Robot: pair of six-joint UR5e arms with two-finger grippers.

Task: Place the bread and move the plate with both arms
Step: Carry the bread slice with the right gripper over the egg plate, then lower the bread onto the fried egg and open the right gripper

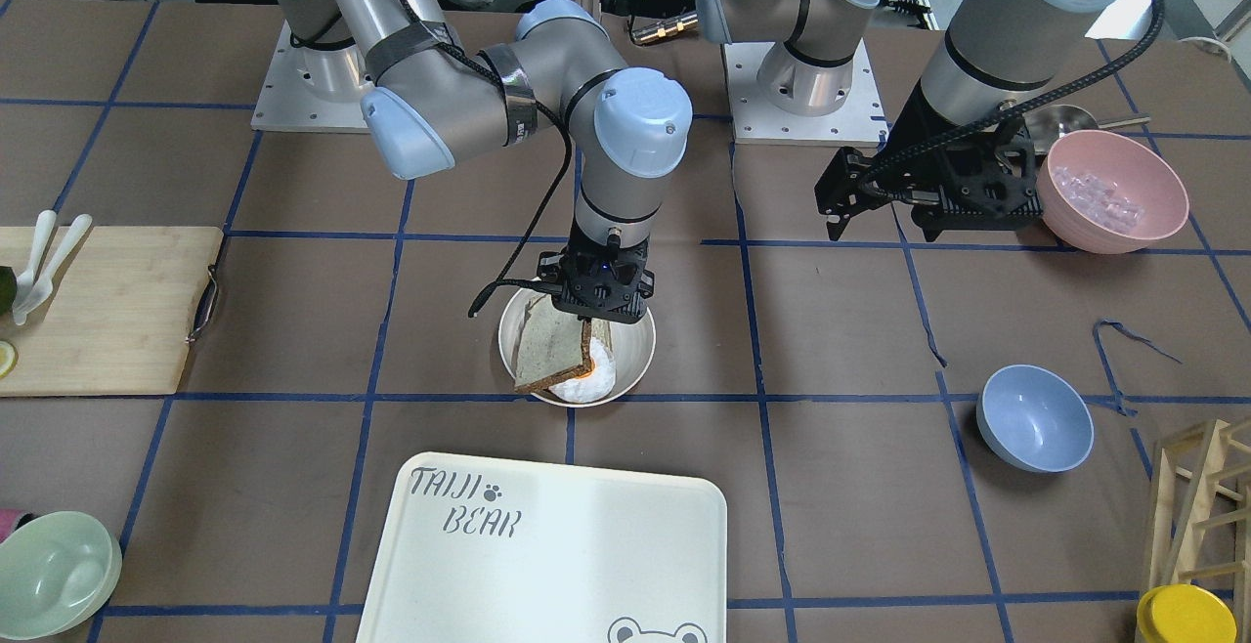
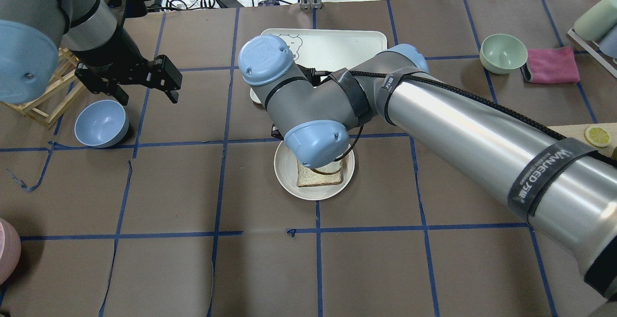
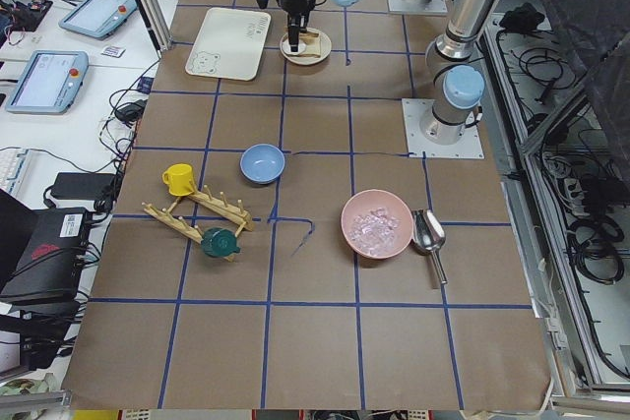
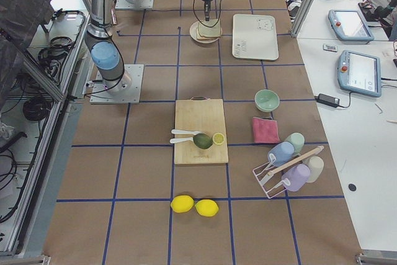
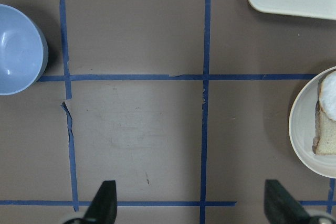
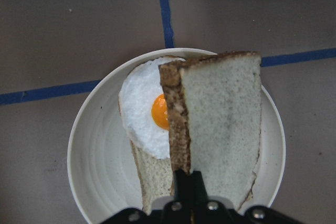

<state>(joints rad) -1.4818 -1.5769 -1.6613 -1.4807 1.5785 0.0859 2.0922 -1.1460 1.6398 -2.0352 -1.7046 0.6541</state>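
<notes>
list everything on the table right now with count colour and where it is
plate: 1, cream, table centre
bread: 1, pale with dark crust, held tilted over plate
second slice: 1, pale, flat on plate under fried egg
tray: 1, cream, beyond plate, operators' side
blue bowl: 1, robot's left
pink bowl: 1, holds ice, far left
green bowl: 1, pale, robot's right
cloth: 1, pink, beside green bowl
cutting board: 1, wooden, robot's right
lemons: 2, yellow, far right end
scoop: 1, metal, beside pink bowl
wooden rack: 1, left end, with yellow mug, green mug
arms: 2, silver-grey, blue caps
left pincer: 1, black, open over bare table
right pincer: 1, black, shut on bread
</notes>
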